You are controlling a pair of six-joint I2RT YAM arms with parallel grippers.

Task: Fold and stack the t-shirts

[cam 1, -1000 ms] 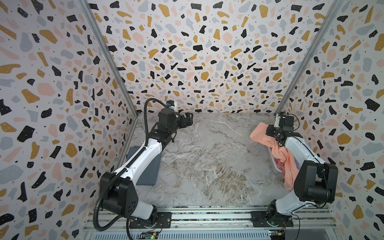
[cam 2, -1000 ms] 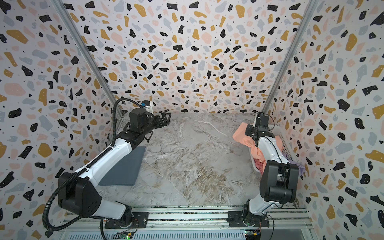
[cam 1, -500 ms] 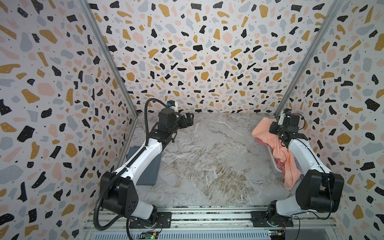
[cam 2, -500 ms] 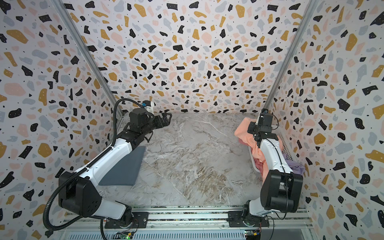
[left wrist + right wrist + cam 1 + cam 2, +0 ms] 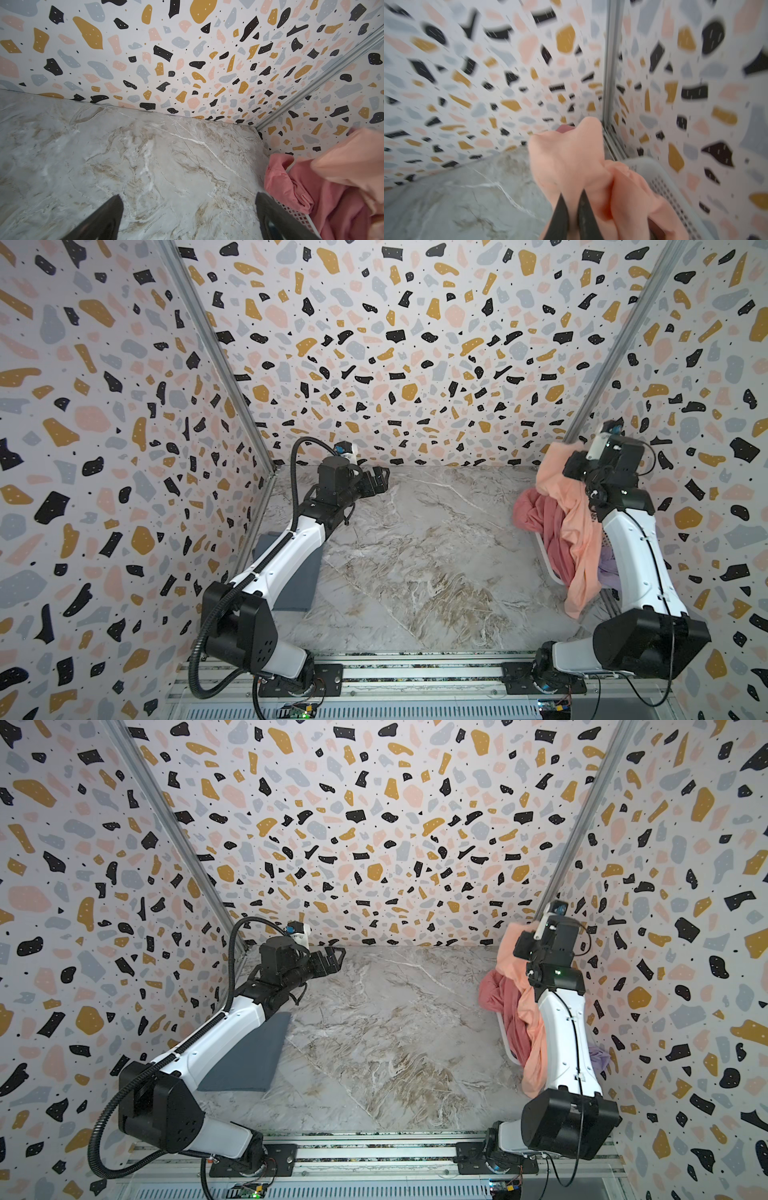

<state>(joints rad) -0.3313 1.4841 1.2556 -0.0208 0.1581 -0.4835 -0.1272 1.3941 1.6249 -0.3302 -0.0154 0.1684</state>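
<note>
At the far right of the marble bench (image 5: pixel 415 556), the right fingers (image 5: pixel 560 216) are pinched nearly shut on a bunch of the peach-orange tee (image 5: pixel 571 526), held high above a white basket (image 5: pixel 660 182); its tail hangs down beside the arm. A dusty-rose tee (image 5: pixel 534 514) drapes over the basket's rim beneath, with a lavender tee (image 5: pixel 598 1054) to the right. A slate-grey tee (image 5: pixel 249 1056) lies flat at the bench's left edge. The left fingers (image 5: pixel 104 216) are spread wide and empty above the bench's far left. Done well, I judge, the peach-orange tee should rise until its tail clears the dusty-rose tee, then travel to the open middle, where the waiting left fingers can take a second corner.
</note>
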